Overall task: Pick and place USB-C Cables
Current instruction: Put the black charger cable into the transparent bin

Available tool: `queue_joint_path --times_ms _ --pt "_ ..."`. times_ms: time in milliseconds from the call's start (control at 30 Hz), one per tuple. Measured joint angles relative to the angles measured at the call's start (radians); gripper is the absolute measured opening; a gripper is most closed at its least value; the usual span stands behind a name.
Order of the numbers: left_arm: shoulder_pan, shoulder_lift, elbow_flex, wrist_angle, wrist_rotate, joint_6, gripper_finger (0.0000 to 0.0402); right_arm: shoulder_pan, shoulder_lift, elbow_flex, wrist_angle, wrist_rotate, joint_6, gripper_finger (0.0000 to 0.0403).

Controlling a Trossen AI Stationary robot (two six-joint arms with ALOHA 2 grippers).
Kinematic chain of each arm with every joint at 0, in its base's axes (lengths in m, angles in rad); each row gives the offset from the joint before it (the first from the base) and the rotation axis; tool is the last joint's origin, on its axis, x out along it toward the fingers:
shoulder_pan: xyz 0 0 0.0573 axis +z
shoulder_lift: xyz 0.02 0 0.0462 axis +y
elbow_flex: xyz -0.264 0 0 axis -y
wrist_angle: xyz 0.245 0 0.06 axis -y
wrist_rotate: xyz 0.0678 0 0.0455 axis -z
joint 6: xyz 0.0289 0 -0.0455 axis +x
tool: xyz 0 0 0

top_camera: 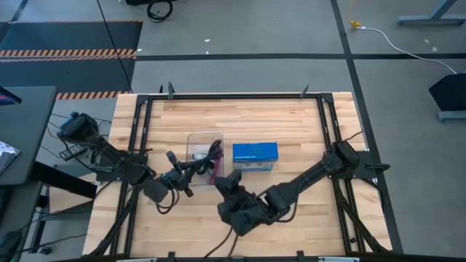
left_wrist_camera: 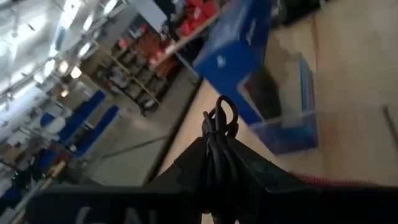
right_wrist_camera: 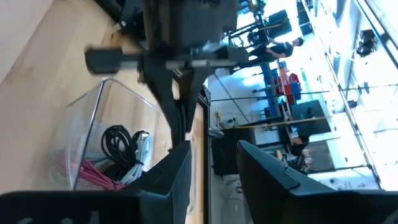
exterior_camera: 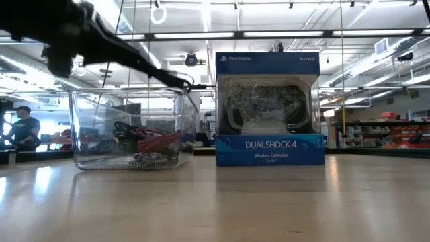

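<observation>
Blue box [top_camera: 255, 155] beside clear tray [top_camera: 194, 140]

Bright overhead strip lights — glare, wrist views blurred.

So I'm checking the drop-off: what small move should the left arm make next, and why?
Probably ease the left gripper a little farther over the clear plastic tray, then open. Its fingers are shut on a thin black cable bundle, held above the tray's inside, where red and black cables already lie.

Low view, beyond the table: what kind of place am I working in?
Probably a warehouse-style lab or workshop: long ceiling strip lights, stocked red shelving at the back, and a seated person at a far workstation.
</observation>
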Motion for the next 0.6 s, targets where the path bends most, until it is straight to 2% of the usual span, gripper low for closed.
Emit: queue_joint_path --times_ms 233,433,600 --pt "0.084 0.0 0.0 -0.134 0.015 -0.172 0.0071 0.023 0.0 0.0 0.001 0.005 0.073 0.0136" --pt "0.118 0.0 0.0 -0.16 0.035 -0.268 0.007 0.021 0.0 0.0 0.0 0.005 0.079 0.0136" --pt "0.139 0.0 0.0 -0.159 0.078 -0.342 0.0098 0.012 0.0 0.0 -0.005 0.005 0.11 0.0136"
